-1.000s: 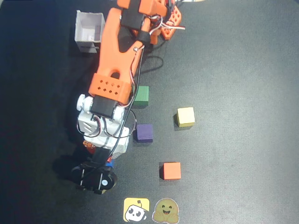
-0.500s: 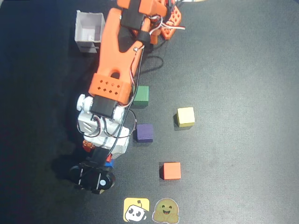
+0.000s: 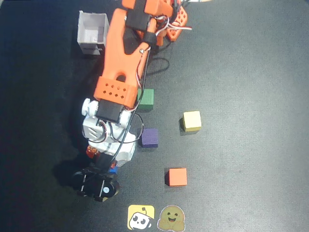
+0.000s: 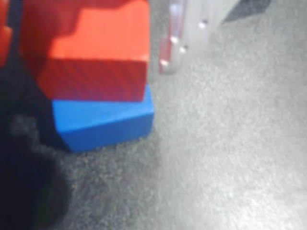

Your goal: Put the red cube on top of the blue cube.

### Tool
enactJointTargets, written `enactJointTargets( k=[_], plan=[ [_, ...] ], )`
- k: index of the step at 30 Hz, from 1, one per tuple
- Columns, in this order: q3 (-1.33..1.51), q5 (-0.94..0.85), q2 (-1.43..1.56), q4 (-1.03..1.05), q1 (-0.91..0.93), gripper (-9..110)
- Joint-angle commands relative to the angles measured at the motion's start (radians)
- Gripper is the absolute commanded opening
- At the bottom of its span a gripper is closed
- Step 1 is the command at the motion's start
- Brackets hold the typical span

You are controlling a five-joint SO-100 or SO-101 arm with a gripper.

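In the wrist view the red cube (image 4: pixel 105 38) rests on top of the blue cube (image 4: pixel 103 120), slightly turned relative to it. My gripper (image 4: pixel 86 48) is open around the red cube. The clear finger (image 4: pixel 171 43) stands a little to the right of the cube, and the orange finger (image 4: pixel 5 40) is at the left edge with a dark gap between. In the overhead view the gripper (image 3: pixel 100 166) is low at the left under the white wrist, where only a sliver of the blue cube (image 3: pixel 112 169) shows.
On the black mat lie a green cube (image 3: pixel 146 98), a dark purple cube (image 3: pixel 150 137), a yellow cube (image 3: pixel 191 121) and an orange-tinted cube (image 3: pixel 177 177). A white open box (image 3: pixel 92 33) stands at the top left. Two stickers (image 3: pixel 141 217) lie at the bottom edge.
The wrist has hardly moved in the overhead view. The loose cubes have not moved.
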Motion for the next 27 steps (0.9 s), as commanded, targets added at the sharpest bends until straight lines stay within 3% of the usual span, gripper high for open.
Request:
enactJointTargets(
  k=[1, 20, 27],
  plan=[
    [0.000, 0.005, 0.094, -0.011, -0.009, 24],
    [0.192, -0.028, 0.348, -0.032, -0.012, 24],
    [0.453, -0.074, 0.597, -0.133, -0.023, 12]
  ],
)
